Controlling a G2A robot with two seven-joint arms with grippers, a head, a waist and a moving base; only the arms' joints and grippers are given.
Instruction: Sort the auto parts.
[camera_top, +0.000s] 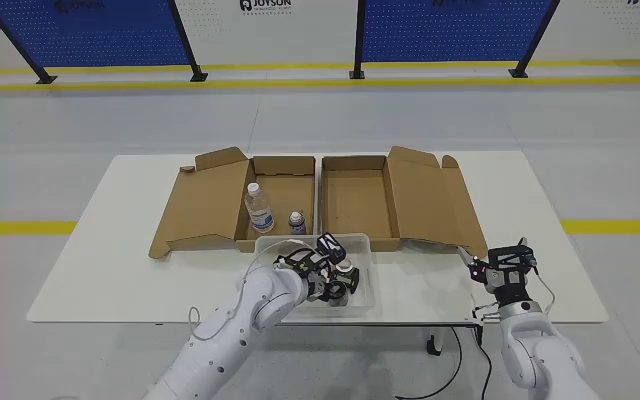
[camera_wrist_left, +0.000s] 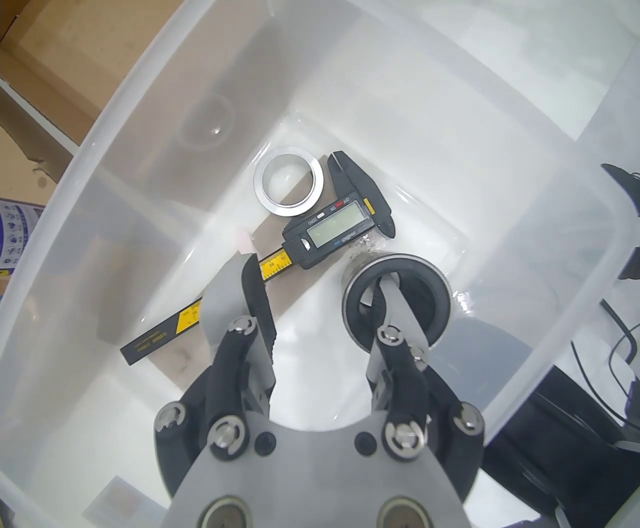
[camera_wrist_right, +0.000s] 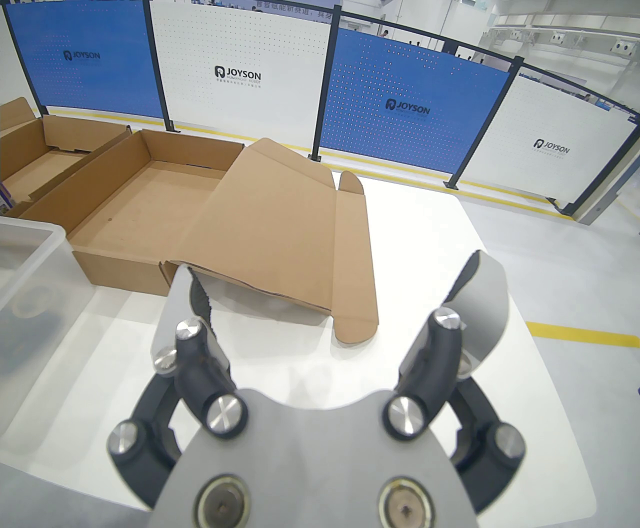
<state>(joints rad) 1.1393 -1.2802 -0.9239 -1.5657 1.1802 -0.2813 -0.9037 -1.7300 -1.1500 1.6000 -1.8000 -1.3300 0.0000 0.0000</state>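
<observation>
Inside a clear plastic bin (camera_wrist_left: 95, 150) lie a black bearing ring (camera_wrist_left: 436, 300), a silver ring (camera_wrist_left: 287, 181) and a digital caliper (camera_wrist_left: 332, 231) with a yellow-marked rule. My left gripper (camera_wrist_left: 315, 274) is open down in the bin: one finger sits inside the bearing's hole, the other stands outside it by the caliper's rule, so the bearing's wall lies between them. In the top view the left gripper (camera_top: 335, 283) is over the bin (camera_top: 366, 243). My right gripper (camera_wrist_right: 332, 272) is open and holds nothing, above the table's right front part (camera_top: 503, 260).
Two open cardboard boxes stand behind the bin. The left box (camera_top: 282, 185) holds a plastic bottle (camera_top: 259, 208) and a small can (camera_top: 297, 221). The right box (camera_top: 352, 205) (camera_wrist_right: 145, 195) has its lid flap spread toward the right gripper. Bare white table (camera_top: 120, 250) lies at the left.
</observation>
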